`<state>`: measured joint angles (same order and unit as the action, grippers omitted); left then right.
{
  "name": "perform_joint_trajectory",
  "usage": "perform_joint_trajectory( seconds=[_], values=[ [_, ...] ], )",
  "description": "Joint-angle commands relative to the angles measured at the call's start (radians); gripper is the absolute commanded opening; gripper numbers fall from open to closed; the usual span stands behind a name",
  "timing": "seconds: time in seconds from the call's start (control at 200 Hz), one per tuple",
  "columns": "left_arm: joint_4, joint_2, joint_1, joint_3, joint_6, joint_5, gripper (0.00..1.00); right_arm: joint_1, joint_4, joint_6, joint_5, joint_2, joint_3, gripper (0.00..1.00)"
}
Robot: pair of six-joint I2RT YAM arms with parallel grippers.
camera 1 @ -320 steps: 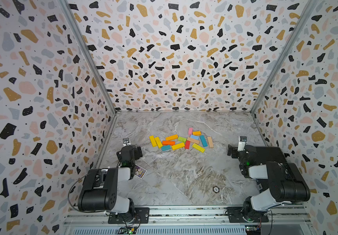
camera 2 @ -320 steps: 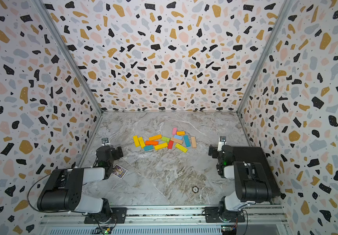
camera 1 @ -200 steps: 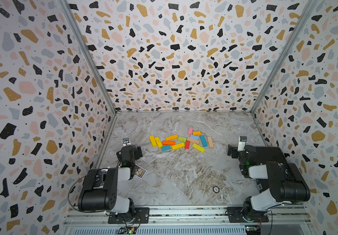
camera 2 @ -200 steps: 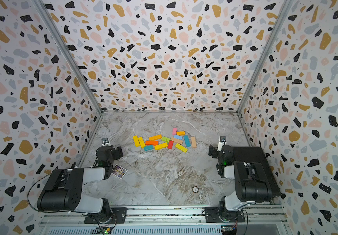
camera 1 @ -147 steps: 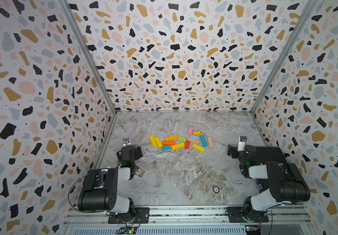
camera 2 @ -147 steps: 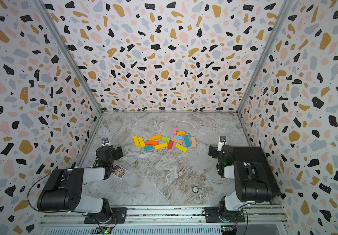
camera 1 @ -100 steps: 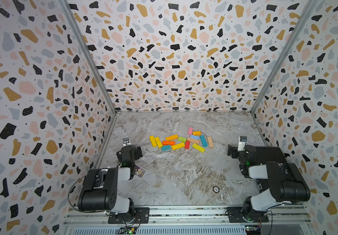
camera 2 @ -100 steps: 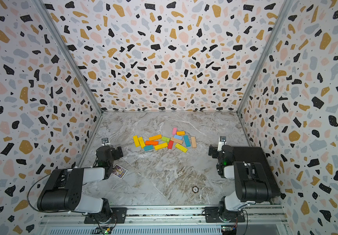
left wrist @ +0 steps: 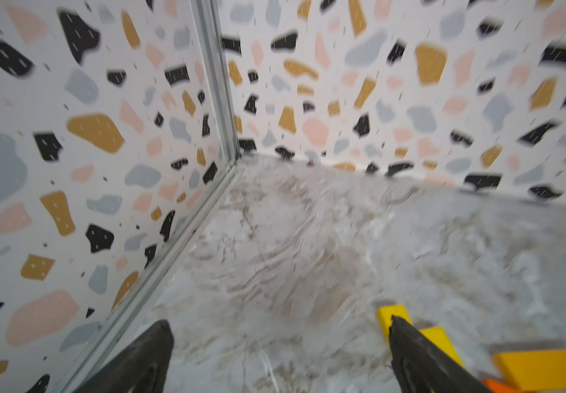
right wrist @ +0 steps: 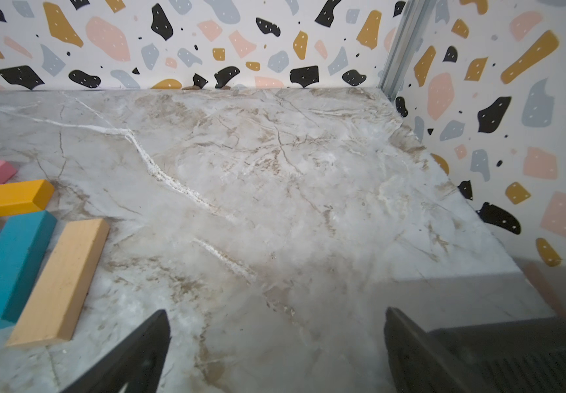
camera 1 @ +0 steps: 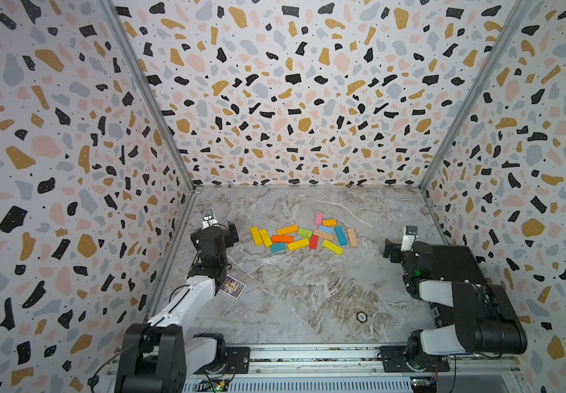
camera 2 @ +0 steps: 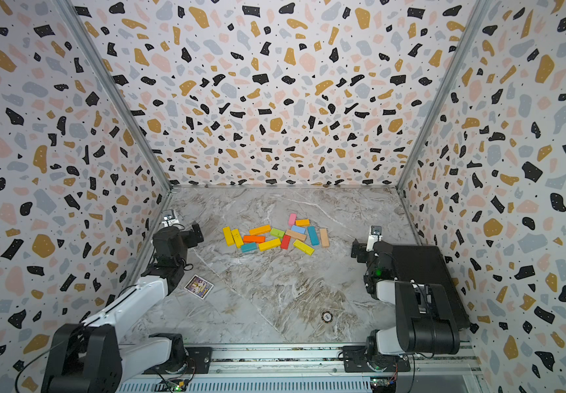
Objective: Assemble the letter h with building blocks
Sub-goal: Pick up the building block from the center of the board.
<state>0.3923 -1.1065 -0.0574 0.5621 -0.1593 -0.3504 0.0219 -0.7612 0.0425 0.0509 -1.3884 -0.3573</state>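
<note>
The building blocks (camera 1: pixel 300 234) lie jumbled mid-table (camera 1: pixel 309 289), with no h begun. The left fingers (left wrist: pixel 411 347) and right fingers (right wrist: pixel 145 343) flank the pile, spread wide and empty. Best to start with an outlying long piece, like the plain wood bar (camera 1: pixel 352 237), pinched across its narrow width.

Fifteen small flat rectangular wooden building blocks (camera 1: pixel 298 244) counted in both top views. By colour: four yellow bars (camera 1: pixel 256 235); three orange bars (camera 1: pixel 287 230), one of them redder than the rest; two teal bars (camera 1: pixel 341 235), one long and one short; two plain-wood bars (camera 1: pixel 352 237); one green bar (camera 1: pixel 304 233); one red bar (camera 1: pixel 313 242); one light-blue bar (camera 1: pixel 325 229); one pink bar (camera 1: pixel 318 219). Also logged: one printed card (camera 1: pixel 233 287), one small round token (camera 1: pixel 361 317), one flat black slab (camera 1: pixel 455 265).
</note>
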Motion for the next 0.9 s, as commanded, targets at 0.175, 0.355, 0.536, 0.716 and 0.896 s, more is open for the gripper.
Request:
perform_joint_trajectory(
  seconds=[0.175, 0.355, 0.536, 0.716, 0.896],
  values=[
    [0.023, 0.152, -0.001, 0.005, -0.272, -0.061, 0.99, -0.035, 0.282, 0.157, 0.217, 0.155, -0.146, 1.00],
    [-0.357, 0.249, 0.089, 0.048, -0.858, -0.145, 0.99, -0.037, 0.381, 0.407, 0.236, 0.130, -0.242, 1.00],
    [-0.310, 0.246, 0.153, 0.031, -0.850, 0.042, 0.99, 0.015, 0.398, 0.853, 0.181, 0.127, -0.198, 0.91],
    [-0.255, 0.242, 0.153, 0.024, -0.818, 0.144, 0.99, 0.018, 0.239, 0.882, -0.074, 0.061, -0.190, 1.00],
    [-0.379, 0.122, 0.141, 0.180, -0.734, 0.425, 0.99, 0.010, 0.403, 0.851, -0.341, -0.036, -0.325, 1.00]
  ],
)
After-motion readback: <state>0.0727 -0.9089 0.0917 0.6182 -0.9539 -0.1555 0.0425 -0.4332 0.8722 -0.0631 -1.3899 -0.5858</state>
